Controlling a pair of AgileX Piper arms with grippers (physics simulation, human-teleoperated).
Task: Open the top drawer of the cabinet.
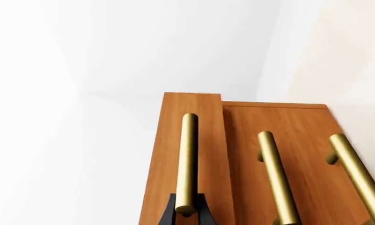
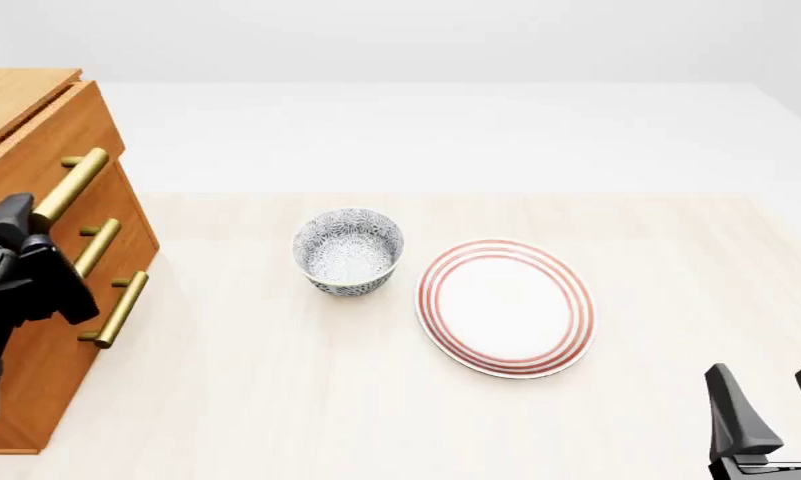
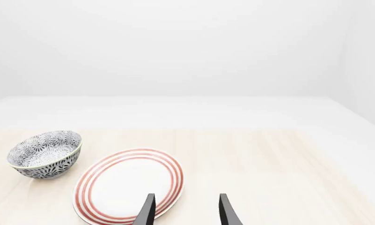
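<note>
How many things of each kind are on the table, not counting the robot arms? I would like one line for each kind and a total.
Cabinet: 1
Bowl: 1
Plate: 1
Total: 3

The cabinet has 3 drawers, each with a brass bar handle; the top drawer sticks out past the other two.

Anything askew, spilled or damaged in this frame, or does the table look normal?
Nothing stands out. The bowl sits upright and the plate lies flat, apart from each other. The top drawer juts out past the two below, as expected: the left gripper is shut on its handle.
</note>
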